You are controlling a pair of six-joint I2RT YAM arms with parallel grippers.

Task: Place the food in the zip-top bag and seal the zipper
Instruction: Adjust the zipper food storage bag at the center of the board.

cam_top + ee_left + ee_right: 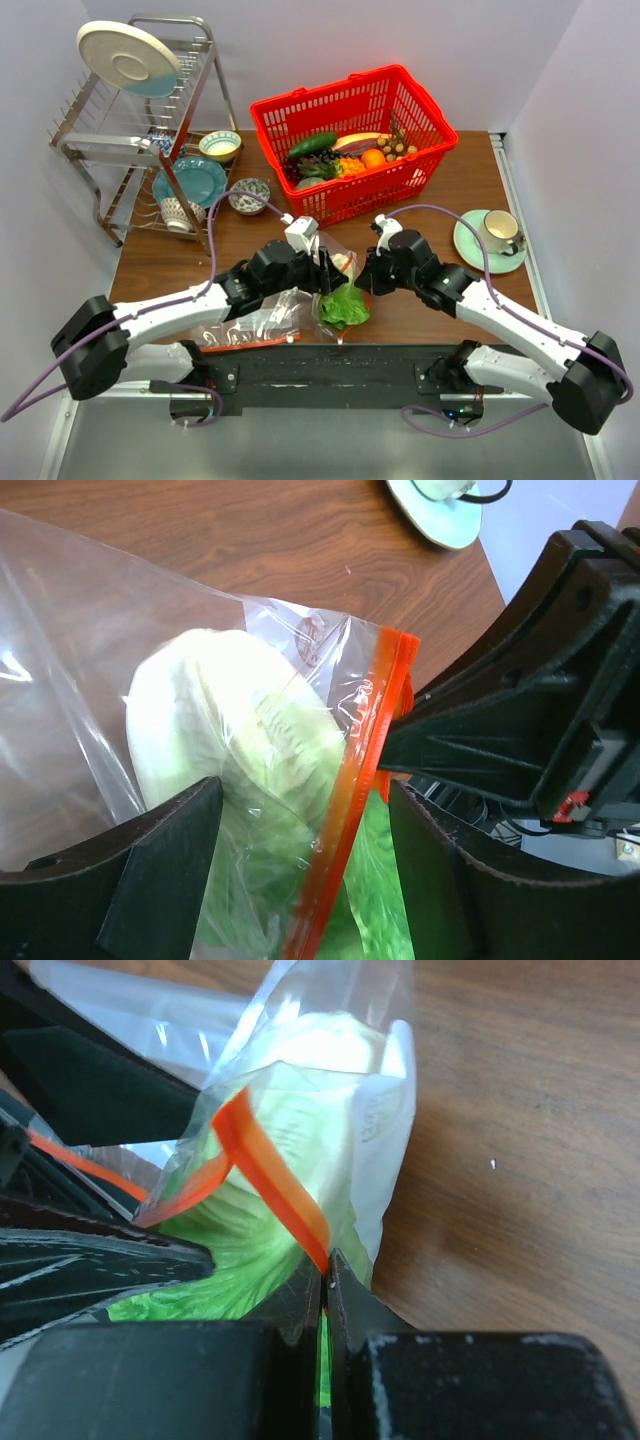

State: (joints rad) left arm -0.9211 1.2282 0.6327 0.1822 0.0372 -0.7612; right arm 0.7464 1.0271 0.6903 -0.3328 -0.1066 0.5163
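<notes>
Right pincer [325, 1265] pinching zipper [270, 1175] of zip-top bag [110, 620]; left pincer [305, 820] sitting spread, straddling bagged napa cabbage [220, 730], green leaves sticking out past mouth over worktop [500, 1110].

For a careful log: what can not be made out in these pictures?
Left wrist view: the zipper leaves the bottom edge, so its end is unseen.
Left wrist view: whether the left gripper squeezes the cabbage is unclear.
Top view: the left arm covers part of the second bag.
Top view: the red basket's small contents are too tiny to name.
</notes>
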